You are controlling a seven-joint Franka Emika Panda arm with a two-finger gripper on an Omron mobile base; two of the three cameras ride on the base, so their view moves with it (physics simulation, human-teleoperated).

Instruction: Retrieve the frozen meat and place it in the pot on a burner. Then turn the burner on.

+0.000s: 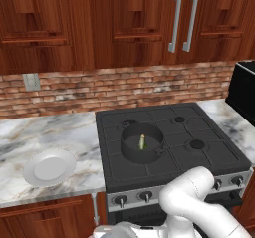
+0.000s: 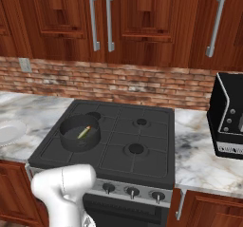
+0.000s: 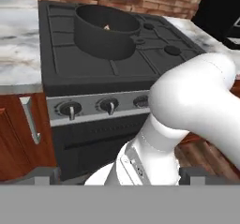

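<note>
Slender fish (image 1: 142, 142) inside round dark metal pot (image 1: 130, 150) on matte black cooktop (image 1: 199, 161), jaws spread wide

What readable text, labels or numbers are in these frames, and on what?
Nothing can be read for certain.
Black appliance on the right counter: a pale strip of lettering along its lower front, too blurred to read.
Stove knobs: a pointer line on each, no numbers or words visible.
Pot, plate, cabinets and wall outlet: no markings.
</note>
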